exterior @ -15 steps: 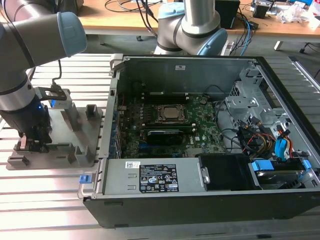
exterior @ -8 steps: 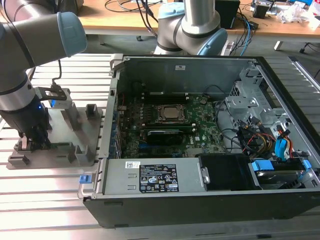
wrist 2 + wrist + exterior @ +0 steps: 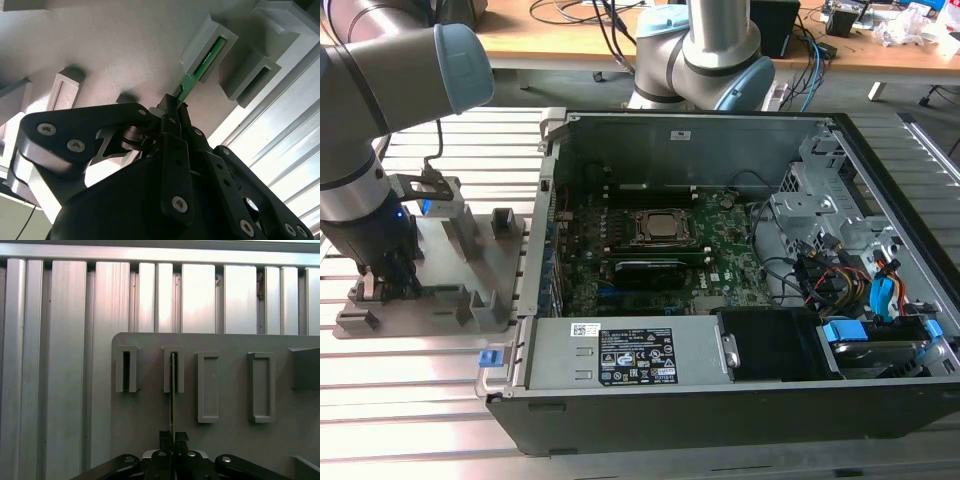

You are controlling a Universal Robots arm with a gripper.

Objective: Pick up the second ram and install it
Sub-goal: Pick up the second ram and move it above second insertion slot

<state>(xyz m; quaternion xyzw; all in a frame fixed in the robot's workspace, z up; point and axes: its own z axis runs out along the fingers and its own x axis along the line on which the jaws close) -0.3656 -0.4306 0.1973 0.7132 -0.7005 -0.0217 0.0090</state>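
Second ram (image 3: pixel 173 390): stands on edge, one end seated in a slot of the grey fixture tray (image 3: pixel 145 412), other end clamped in the end effector (image 3: pixel 173 438).

Bright even light, strong glare on the slatted table (image 3: pixel 285 150), soft shadows across the fixture tray (image 3: pixel 125 50)

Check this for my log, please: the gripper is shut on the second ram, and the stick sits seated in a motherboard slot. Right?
Not quite. The gripper is shut on the second ram, but the stick sits in a slotted holder on the grey fixture tray, not in a motherboard slot. The second wrist view shows it.
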